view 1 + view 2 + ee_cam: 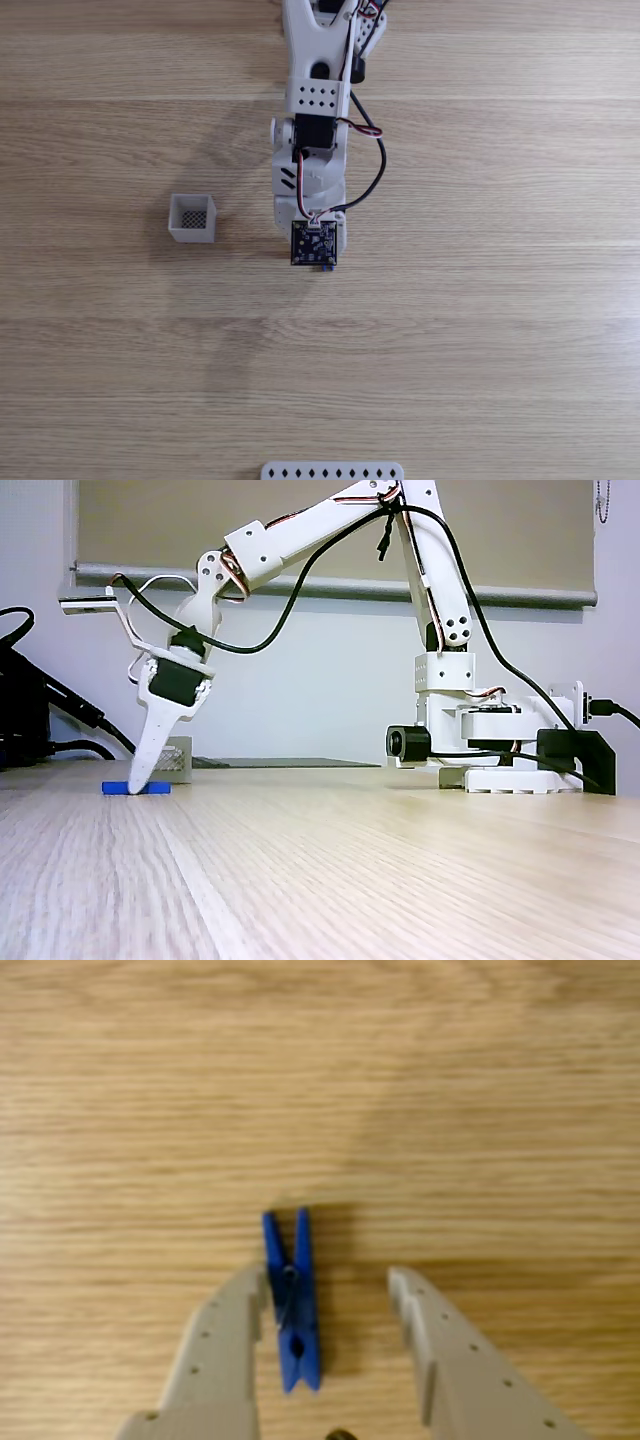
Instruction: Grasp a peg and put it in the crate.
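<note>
My gripper (330,1290) straddles the peg (292,1300) on the table (450,1110), jaws wide, gripping nothing; it looks light, stiff, slippery, so I'd pinch mid-length.

Bright blue peg (293,1300), white crate (192,219) with dark mesh bottom.

We see a light wooden table (480,340) with grain running across a fixed view, and a white perforated strip (332,470) lying at its bottom edge. In a fixed view from table level, black cables (40,715) lie at the left, below a window blind (520,530).
</note>
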Robot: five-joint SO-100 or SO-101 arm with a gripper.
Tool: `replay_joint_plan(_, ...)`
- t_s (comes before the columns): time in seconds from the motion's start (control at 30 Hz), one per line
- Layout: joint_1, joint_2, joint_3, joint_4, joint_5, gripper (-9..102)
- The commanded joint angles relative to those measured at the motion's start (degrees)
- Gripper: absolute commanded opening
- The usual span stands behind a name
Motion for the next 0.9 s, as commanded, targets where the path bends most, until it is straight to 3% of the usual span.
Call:
replay_joint_plan(0.0, -0.1, 0.8, -3.0, -0.2, 0.5, 5)
replay_joint_plan(0.07, 0.0, 1.3, -1.6, -0.2, 0.5, -3)
replay_joint_plan(0.23, 0.1, 2.5, 3.2, -1.7, 0.5, 0)
replay_joint_plan(0.33, 0.4, 6.2, 6.9, -6.8, 0.5, -1)
replay_joint_plan(0.63, 6.9, 21.7, 28.8, -45.4, -0.4, -1)
replay_joint_plan(0.87, 17.6, 22.8, 41.4, -74.4, -0.4, -1)
